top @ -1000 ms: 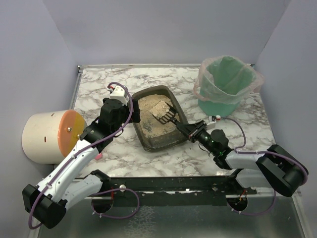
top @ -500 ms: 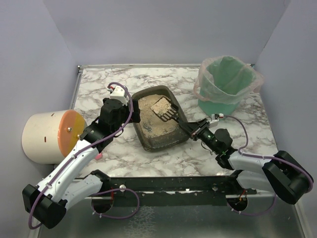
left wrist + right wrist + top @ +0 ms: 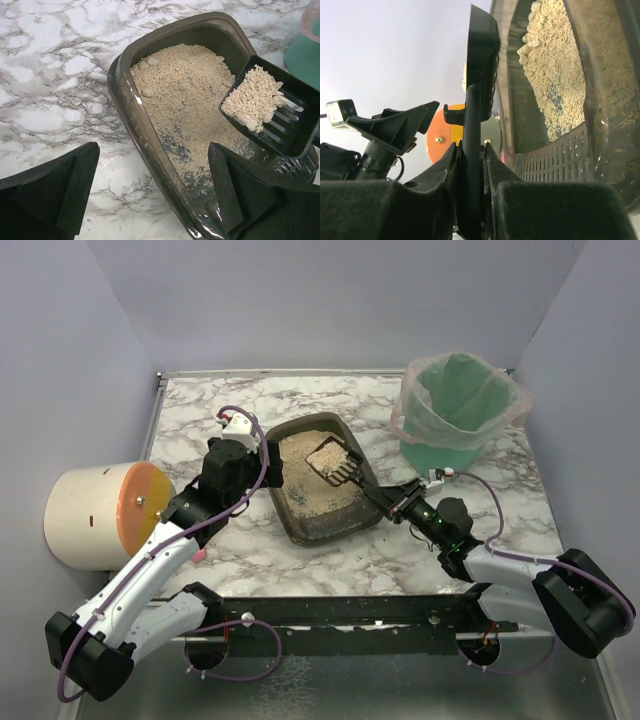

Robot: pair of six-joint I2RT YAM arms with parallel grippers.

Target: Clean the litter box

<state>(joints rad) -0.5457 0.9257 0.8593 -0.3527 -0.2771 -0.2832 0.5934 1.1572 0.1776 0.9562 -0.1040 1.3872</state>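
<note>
While clamped on scoop (image 3: 341, 470), right tool (image 3: 388, 499) just beside litter box (image 3: 316, 532).

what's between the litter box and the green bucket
Nothing but bare marble table, as the top view shows; the litter box and the green bucket stand apart.

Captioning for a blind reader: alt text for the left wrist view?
A black slotted scoop, loaded with beige litter, hangs over the right side of the dark litter box on a marble table. Open fingers of the left gripper frame the bottom corners.
</note>
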